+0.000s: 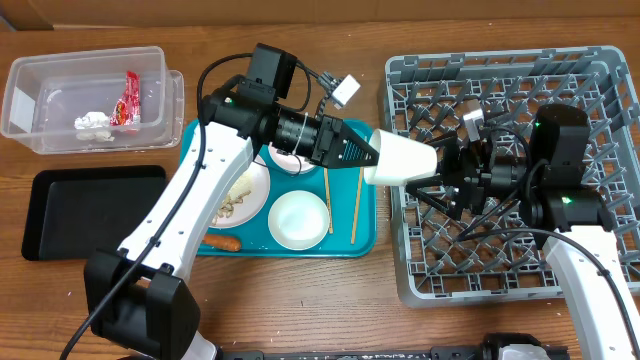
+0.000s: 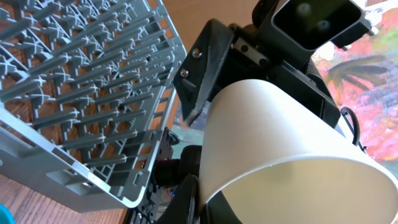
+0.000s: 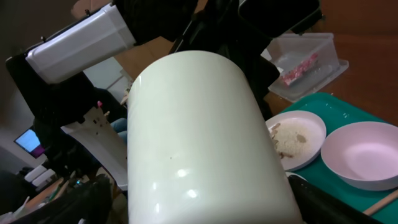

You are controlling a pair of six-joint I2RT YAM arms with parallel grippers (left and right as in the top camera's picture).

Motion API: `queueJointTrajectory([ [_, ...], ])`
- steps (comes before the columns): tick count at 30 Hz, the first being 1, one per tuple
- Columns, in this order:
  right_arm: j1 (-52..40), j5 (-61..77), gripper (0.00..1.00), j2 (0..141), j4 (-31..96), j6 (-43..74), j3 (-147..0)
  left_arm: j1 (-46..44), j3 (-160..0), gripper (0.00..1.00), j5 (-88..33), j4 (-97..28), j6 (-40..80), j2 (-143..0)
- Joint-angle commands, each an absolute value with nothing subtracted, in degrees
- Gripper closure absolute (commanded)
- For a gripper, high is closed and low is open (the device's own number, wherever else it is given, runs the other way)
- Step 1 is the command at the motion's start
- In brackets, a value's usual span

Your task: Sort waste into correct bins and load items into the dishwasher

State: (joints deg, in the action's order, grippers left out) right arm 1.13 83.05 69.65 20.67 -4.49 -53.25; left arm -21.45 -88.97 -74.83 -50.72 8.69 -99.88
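– where's the cup (image 1: 405, 158) right now?

– up in the air, lying on its side over the gap between the teal tray (image 1: 340, 243) and the grey rack (image 1: 600, 60), about the middle of the counter. its mouth faces left and its base faces right.

– who's got hold of it?

– the left gripper (image 1: 372, 152) has it at the mouth end, with its fingers closed down on the rim. the right gripper (image 1: 447, 172) is at the base end, reaching out from over the rack. its fingers (image 3: 339, 205) sit wide, one on each side of the cup. i can't tell if they're pressing on it or only flanking it.

– and everything else?

– the rack fills the right side of the counter, and i can't see any dishes in it. on the teal tray there's a white bowl (image 1: 298, 219) toward the near edge and a plate (image 1: 240, 195) with beige scraps beside it. two chopsticks (image 1: 357, 205) lie front to back, apart from each other, and a small carrot (image 1: 222, 241) is at the near left corner of the tray.

– and the bins?

– the clear tub (image 1: 60, 80) is in the far left corner of the counter, with a red-and-white wrapper (image 1: 128, 98) and a crumpled tissue (image 1: 95, 123) in it. the black tray (image 1: 90, 210) is along the left edge, just nearer than the tub.
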Motion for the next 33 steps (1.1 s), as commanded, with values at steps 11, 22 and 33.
queueJointTrajectory([
  [11, 1.52, 84.07, 0.42, 69.63, 18.02, -4.51, -54.83, -22.52, -90.11, 0.93, -73.23, -50.57, 10.76, -100.03],
  [22, 1.72, 68.60, 0.58, 69.38, 20.95, 3.27, -54.83, -18.68, -90.17, 0.61, -52.38, -58.02, 10.72, -98.24],
  [33, 8.51, 27.38, 0.64, 65.69, 50.30, 4.78, -64.53, -3.25, -90.17, 0.58, -17.41, -67.96, 10.74, -85.03],
])
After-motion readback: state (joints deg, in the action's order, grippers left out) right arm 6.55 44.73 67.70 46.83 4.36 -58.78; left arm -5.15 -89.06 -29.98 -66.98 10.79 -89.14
